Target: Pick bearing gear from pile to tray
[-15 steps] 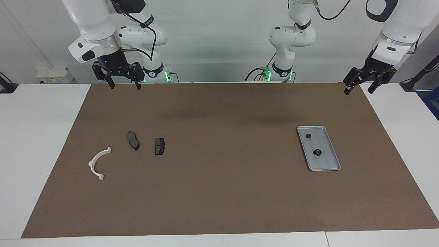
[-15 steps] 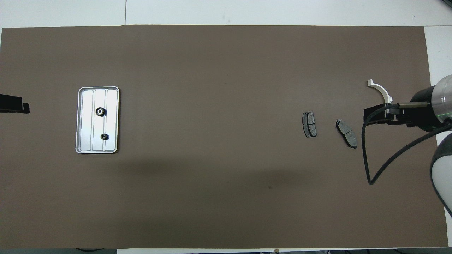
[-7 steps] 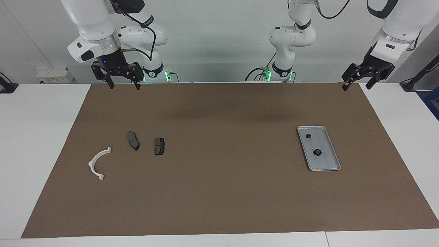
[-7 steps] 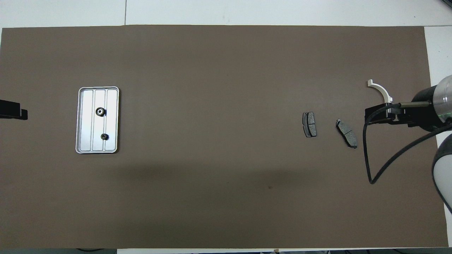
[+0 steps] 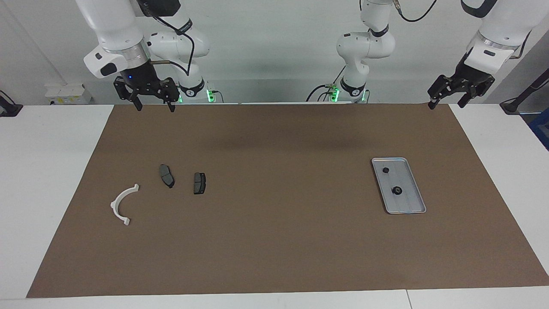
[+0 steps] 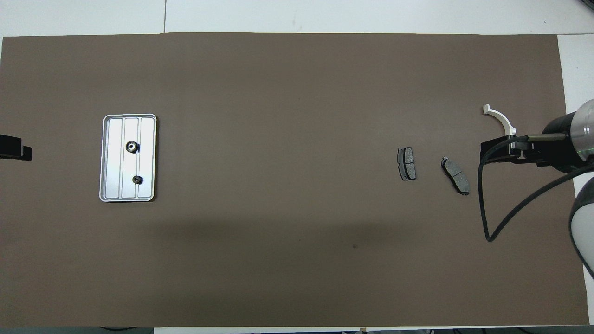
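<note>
The silver tray (image 5: pixel 408 205) lies on the brown mat toward the left arm's end; it also shows in the overhead view (image 6: pixel 113 183). Two small black gears (image 5: pixel 385 170) (image 5: pixel 397 190) lie in it. The pile toward the right arm's end holds a white half-ring bracket (image 5: pixel 122 204) and two dark brake pads (image 5: pixel 167 175) (image 5: pixel 199 183). My right gripper (image 5: pixel 154 104) hangs open and empty over the mat's edge by the robots. My left gripper (image 5: pixel 446 103) hangs open and empty over the mat's corner at its own end.
The brown mat (image 5: pixel 274 240) covers most of the white table (image 5: pixel 51 171). In the overhead view the right gripper (image 6: pixel 499 152) and its cable cover part of the bracket (image 6: pixel 500 118). Only the left gripper's tip (image 6: pixel 16 152) shows there.
My left gripper has barely moved. The right gripper has barely moved. The parts have not moved.
</note>
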Controlling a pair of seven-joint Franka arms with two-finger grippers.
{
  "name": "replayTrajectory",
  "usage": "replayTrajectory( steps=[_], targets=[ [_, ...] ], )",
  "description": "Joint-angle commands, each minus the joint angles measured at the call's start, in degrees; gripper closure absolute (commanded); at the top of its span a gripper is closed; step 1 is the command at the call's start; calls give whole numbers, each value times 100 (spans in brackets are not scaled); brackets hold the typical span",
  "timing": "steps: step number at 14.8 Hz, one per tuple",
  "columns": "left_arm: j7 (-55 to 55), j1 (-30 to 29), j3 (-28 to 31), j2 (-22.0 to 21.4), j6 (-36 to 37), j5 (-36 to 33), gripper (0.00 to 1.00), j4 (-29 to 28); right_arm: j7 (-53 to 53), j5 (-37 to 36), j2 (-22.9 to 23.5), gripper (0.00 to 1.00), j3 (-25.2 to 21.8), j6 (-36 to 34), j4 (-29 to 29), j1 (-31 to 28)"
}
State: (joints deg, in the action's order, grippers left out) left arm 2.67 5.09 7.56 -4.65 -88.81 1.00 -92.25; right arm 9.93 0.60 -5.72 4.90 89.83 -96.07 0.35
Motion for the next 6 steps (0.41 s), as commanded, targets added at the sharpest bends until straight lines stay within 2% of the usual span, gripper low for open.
replayTrajectory(
  steps=[1,6],
  targets=[
    [155,53,62,-18,189,5,0,93,35,-16,-88,0,19,26,-43,-44],
    [163,53,53,-45,241,5,0,84,35,-7,-88,0,19,26,-34,-44]
  ],
)
